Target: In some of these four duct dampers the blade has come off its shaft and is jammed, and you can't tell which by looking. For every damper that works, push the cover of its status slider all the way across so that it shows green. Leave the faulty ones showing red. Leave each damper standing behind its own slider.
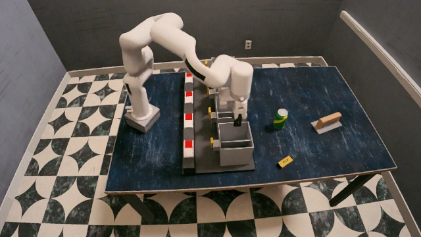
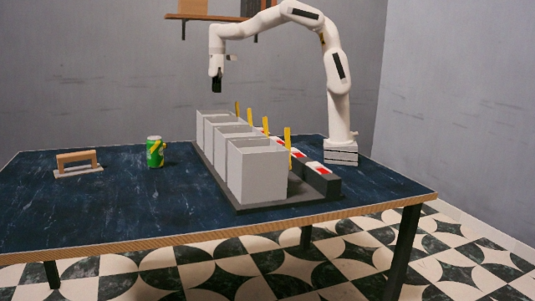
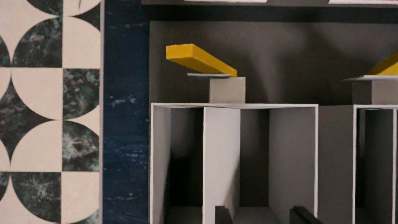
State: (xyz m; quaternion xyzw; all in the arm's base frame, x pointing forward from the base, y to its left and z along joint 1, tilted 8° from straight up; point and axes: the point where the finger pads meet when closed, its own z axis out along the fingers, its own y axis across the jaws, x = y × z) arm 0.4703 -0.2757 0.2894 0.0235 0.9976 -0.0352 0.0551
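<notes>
Gripper [image 1: 238, 120] [image 2: 216, 84] [image 3: 262, 215] of mine's partly open w/ nothing in it, pointing down above the damper boxes, well clear of their rims. Nearest damper [image 1: 236, 155] [image 2: 263, 171] [image 3: 235, 106] stands on the dark base behind its own slider [image 1: 188, 148] [image 2: 322, 169], which shows red, btw. Green can [image 1: 280, 119] [image 2: 155, 151] & wooden-handled tool [image 1: 329, 122] [image 2: 78, 162] are on the counter [image 1: 296, 95] [image 2: 125, 209] [image 3: 125, 125], opp. side from the sliders.

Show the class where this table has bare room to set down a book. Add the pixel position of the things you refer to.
One bare patch lies beyond the green can [image 1: 280, 119] [image 2: 155, 152], between the dampers and the far edge; another borders the wooden-handled float [image 1: 329, 122] [image 2: 78, 162] and the near edge. It is crowded between the status sliders [image 1: 188, 131] and dampers [image 1: 236, 156] [image 2: 257, 177], where yellow handles [image 1: 212, 142] [image 2: 287, 138] [image 3: 200, 59] stick out.
</notes>
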